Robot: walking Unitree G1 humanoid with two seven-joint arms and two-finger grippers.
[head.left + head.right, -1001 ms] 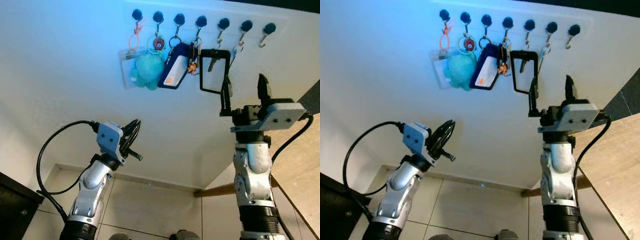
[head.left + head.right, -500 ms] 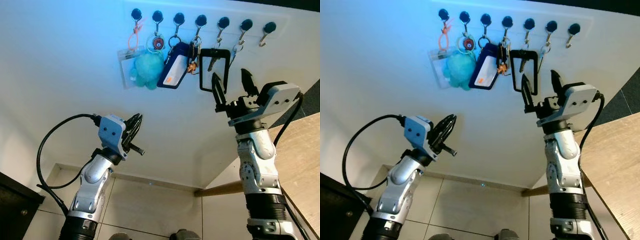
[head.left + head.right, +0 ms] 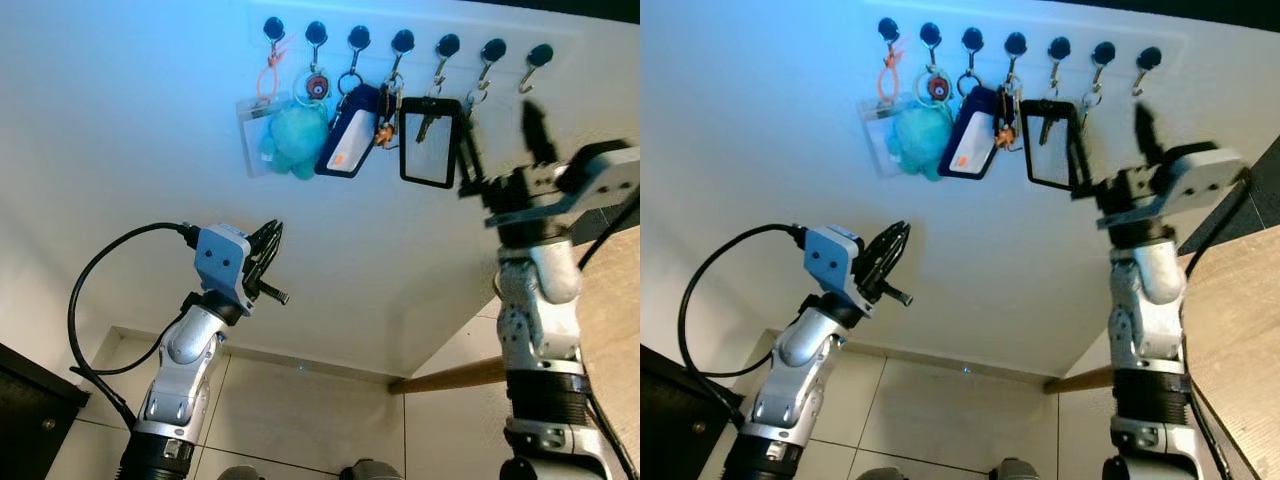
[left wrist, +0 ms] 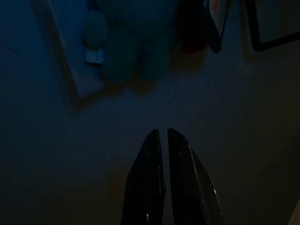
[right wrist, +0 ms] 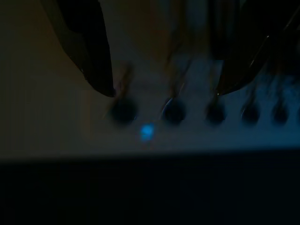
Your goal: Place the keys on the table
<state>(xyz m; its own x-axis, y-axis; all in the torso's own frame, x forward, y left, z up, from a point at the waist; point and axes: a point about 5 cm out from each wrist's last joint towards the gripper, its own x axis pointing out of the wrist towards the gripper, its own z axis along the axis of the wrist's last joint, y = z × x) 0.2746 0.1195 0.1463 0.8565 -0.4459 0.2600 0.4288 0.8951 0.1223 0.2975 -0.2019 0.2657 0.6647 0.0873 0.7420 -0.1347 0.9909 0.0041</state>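
Note:
A row of black hooks runs along the white wall. A silver key and a black-framed clear card holder hang from the middle hooks, and a key ring hangs from the hook beside them. My right gripper is raised and open just right of the card holder, below the last hooks, one finger close to the card holder's edge. In the right wrist view its fingers frame the blurred hooks. My left gripper is shut and empty, lower left, pointing at the wall.
An orange-looped badge, a teal plush and a blue card holder hang from the left hooks. The wooden table lies at the right edge. A dark cabinet corner sits at the lower left above a tiled floor.
My right gripper swung to the right and slightly up, from in front of the black-framed card holder to beside it under the last hooks. The left arm barely shifted.

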